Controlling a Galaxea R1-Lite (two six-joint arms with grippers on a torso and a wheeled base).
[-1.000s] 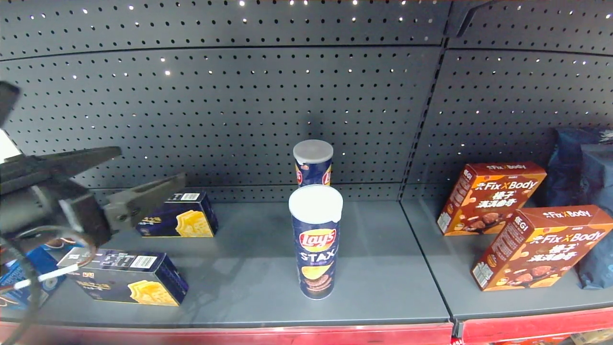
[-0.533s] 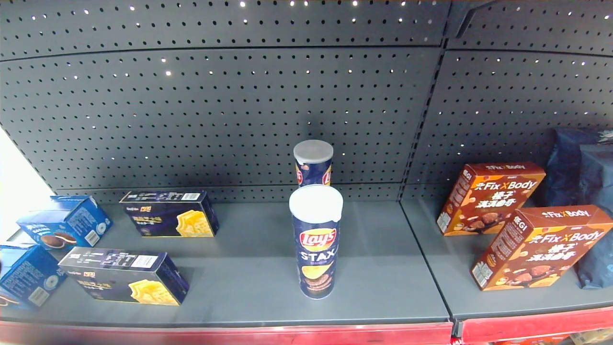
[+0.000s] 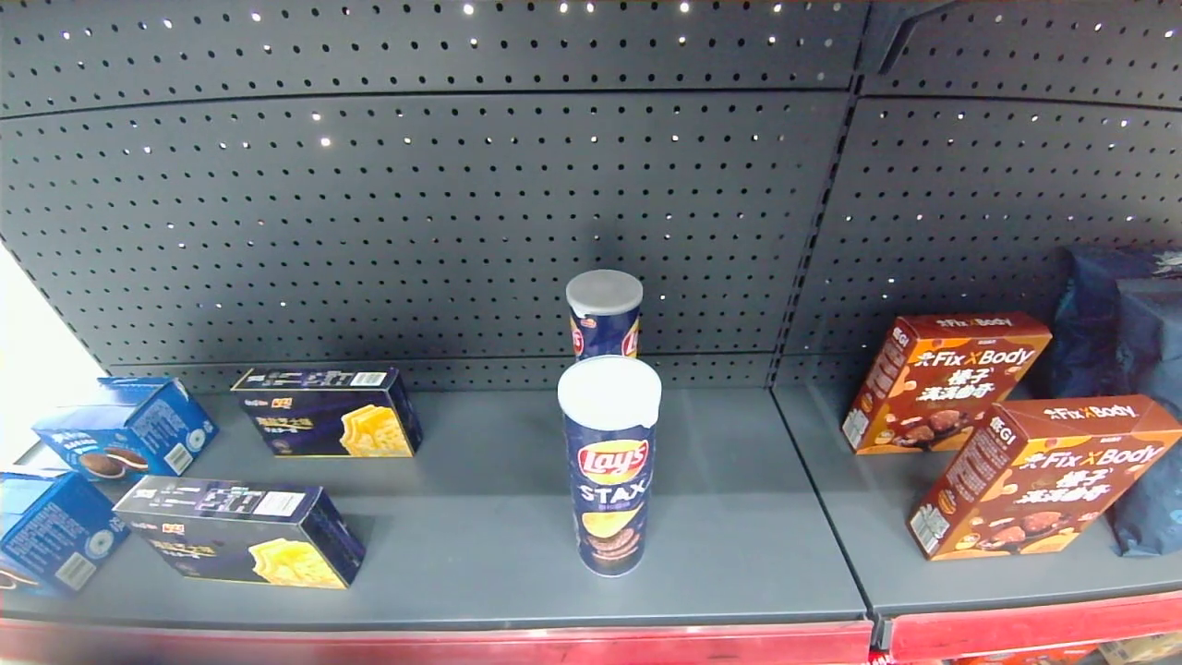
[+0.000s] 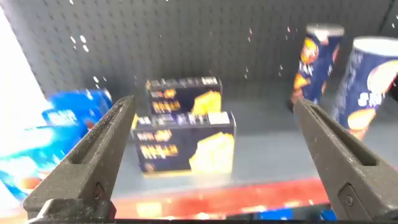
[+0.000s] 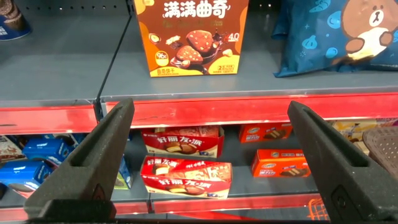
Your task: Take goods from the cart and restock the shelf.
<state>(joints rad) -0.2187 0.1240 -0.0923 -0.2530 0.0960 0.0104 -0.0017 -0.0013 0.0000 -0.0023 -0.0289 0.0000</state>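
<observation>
Navy-yellow front box [image 3: 240, 531] flat nr shelf [image 3: 480, 563] lip, 2nd box [image 3: 328, 411] behind. No longer over them as 1 s ago: L gripper [image 4: 212, 102], backed off in front of shelf, jaws spread, empty. Prob. means placement done, next pick due. R gripper [image 5: 210, 106] low off shelf front, jaws spread, empty.

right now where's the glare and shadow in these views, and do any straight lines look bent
Head view: blown-out white patch at the left edge beside the blue cookie box, pegboard seams bow from lens distortion, soft shadow right of the front dark box. Left wrist view: white glare beside the blue cookie box. Right wrist view: even light, mild sheen on the red shelf edge.
</observation>
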